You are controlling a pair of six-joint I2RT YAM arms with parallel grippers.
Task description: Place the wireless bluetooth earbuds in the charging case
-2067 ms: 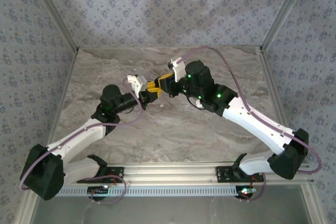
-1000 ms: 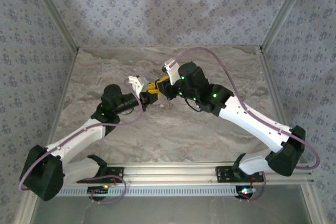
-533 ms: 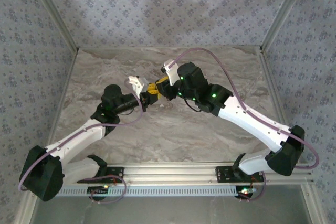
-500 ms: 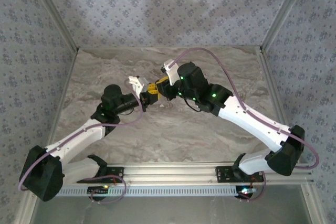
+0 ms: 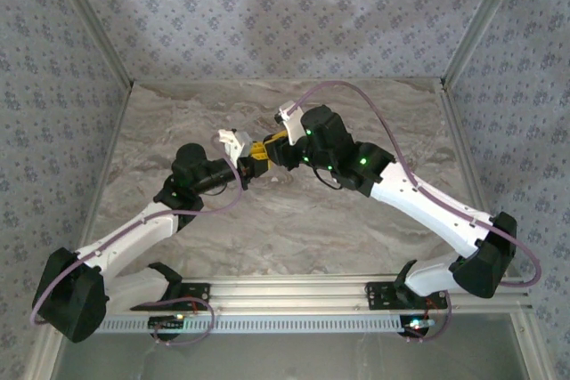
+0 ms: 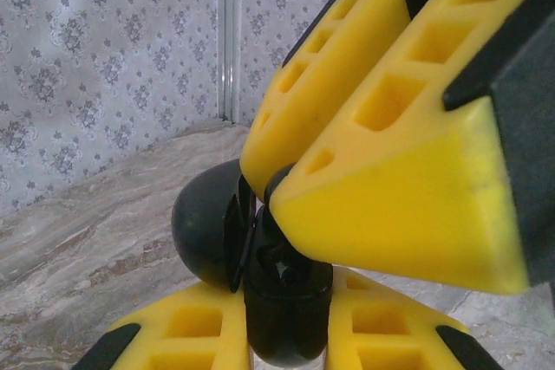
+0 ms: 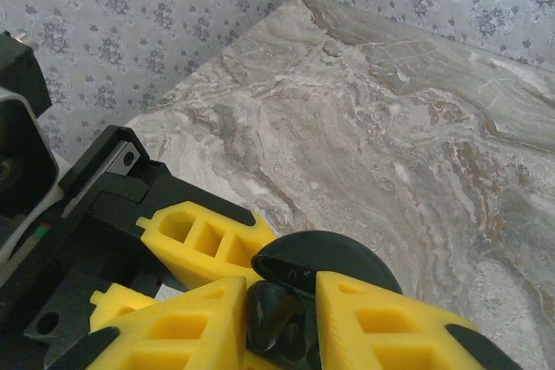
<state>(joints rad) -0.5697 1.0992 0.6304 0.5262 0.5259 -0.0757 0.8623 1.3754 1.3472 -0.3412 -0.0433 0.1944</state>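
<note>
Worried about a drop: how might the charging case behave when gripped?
Probably slippery: the charging case looks glossy and rounded. Its raised lid may swing if nudged. Small between the jaws, so likely light.

Left gripper [image 6: 286,344] is clamping the black charging case [image 6: 286,296] upright between its yellow fingers [image 6: 186,335]. The case's lid [image 6: 201,236] is standing open to the left. Right gripper [image 6: 272,182] is reaching in from upper right, its fingertips [image 6: 290,127] touching the case's top. Marble table [image 6: 78,257] is lying behind.

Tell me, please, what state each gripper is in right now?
Left gripper: shut on the charging case.
Right gripper: slightly open; cannot tell whether it is opening, closing or still.
</note>
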